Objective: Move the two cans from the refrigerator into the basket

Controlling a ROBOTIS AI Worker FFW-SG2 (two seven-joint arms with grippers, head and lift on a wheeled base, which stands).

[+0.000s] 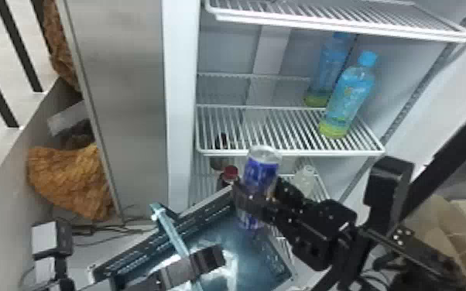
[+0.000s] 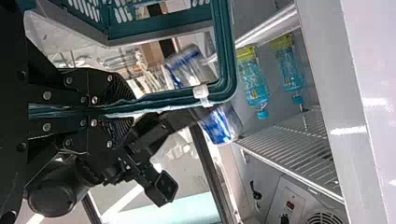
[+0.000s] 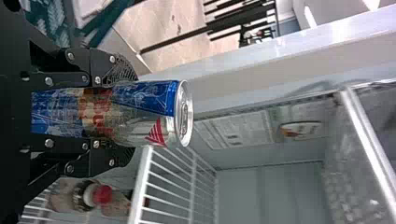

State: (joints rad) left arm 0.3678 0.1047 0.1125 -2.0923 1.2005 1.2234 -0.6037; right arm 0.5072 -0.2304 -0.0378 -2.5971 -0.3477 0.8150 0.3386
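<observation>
Blue-and-silver metal can point(image 3: 140, 112) pinched between right jaws, lid end protruding; left jaws clamping teal plastic basket handle point(image 1: 175, 234).

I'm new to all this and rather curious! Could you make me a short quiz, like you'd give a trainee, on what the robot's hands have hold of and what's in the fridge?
1. Count: how many blue-capped bottles stand in the fridge?

2. True or false: the right hand holds a can.

3. Fill in the missing word: the left hand grips the basket by its ____.

Key:
1. Two, one farther back than the other.
2. True.
3. Handle.
</observation>
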